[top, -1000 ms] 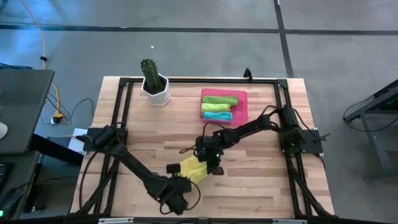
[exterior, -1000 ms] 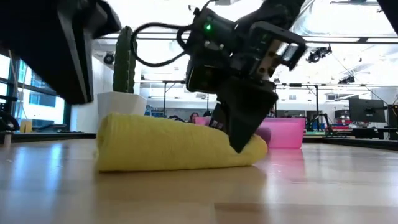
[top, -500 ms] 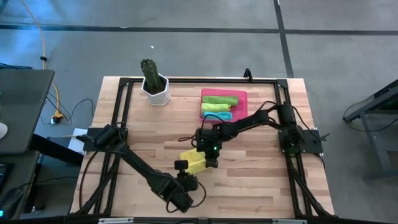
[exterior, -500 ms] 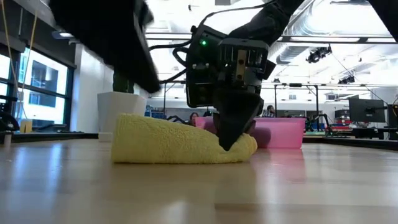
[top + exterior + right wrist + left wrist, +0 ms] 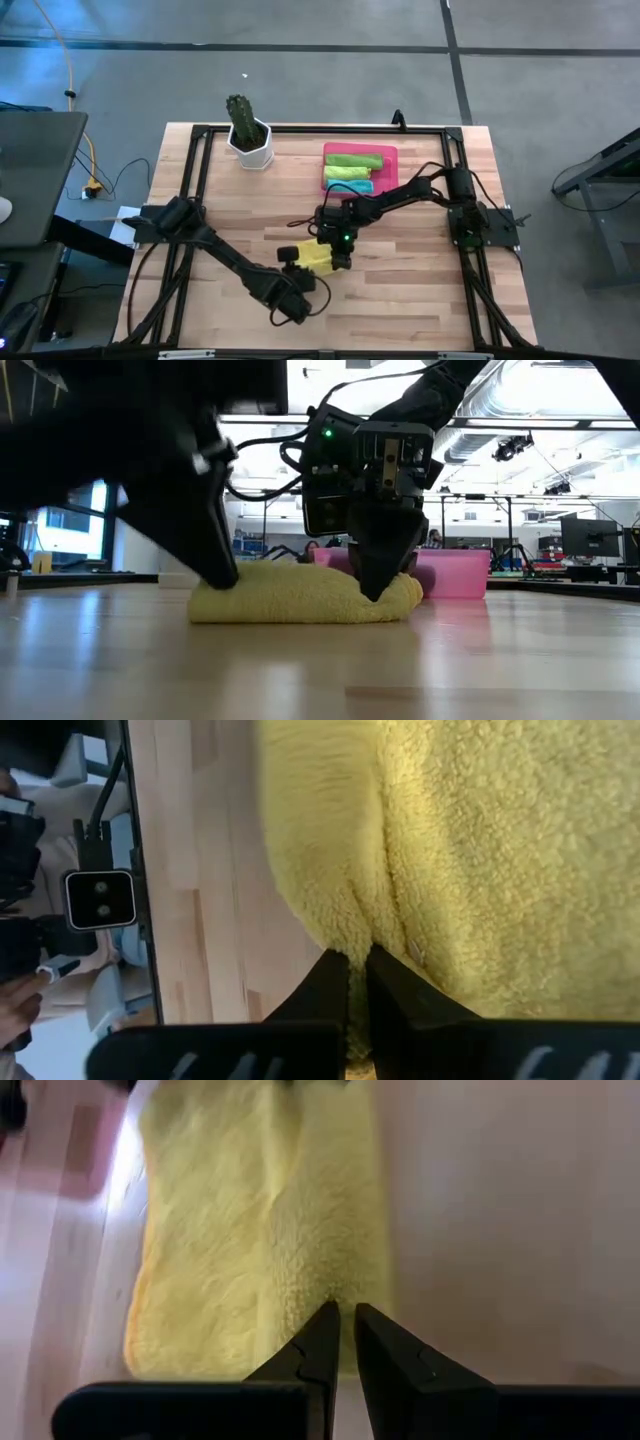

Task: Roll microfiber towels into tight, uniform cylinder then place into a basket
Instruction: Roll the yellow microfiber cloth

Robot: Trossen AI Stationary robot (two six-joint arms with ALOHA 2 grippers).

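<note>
A yellow towel [image 5: 316, 259] lies loosely rolled on the wooden table near its middle, showing in the low view as a low yellow bundle [image 5: 300, 596]. My left gripper [image 5: 345, 1320] is shut and stands at the towel's left end [image 5: 222, 582]. My right gripper [image 5: 358, 960] is shut and stands on its right end [image 5: 385, 588]. The pink basket [image 5: 391, 152] sits toward the far edge. It holds a green roll [image 5: 352, 160], a lime roll [image 5: 347, 172] and a teal roll [image 5: 350, 185]. My left gripper sets its shut fingertips [image 5: 322, 1330] on the towel's end edge [image 5: 300, 1295], slanting down from the table's near left. The towel stays on the table. My right gripper presses its shut fingertips [image 5: 335, 970] down into the towel's other end, where the pile dents into a crease [image 5: 368, 915]. It slants down from the table's right. The towel lies on the table.
A white pot with a cactus [image 5: 250, 146] stands at the far left. A black rail frame [image 5: 196, 190] runs round the table top. Bare wood lies left of the towel and along the near edge [image 5: 320, 670].
My left gripper has gone down and toward the far right, from the near edge up to the towel's left end. My right gripper has rolled at the wrist and shifted slightly left. The towel has turned, drawn in shorter and sunk lower.
</note>
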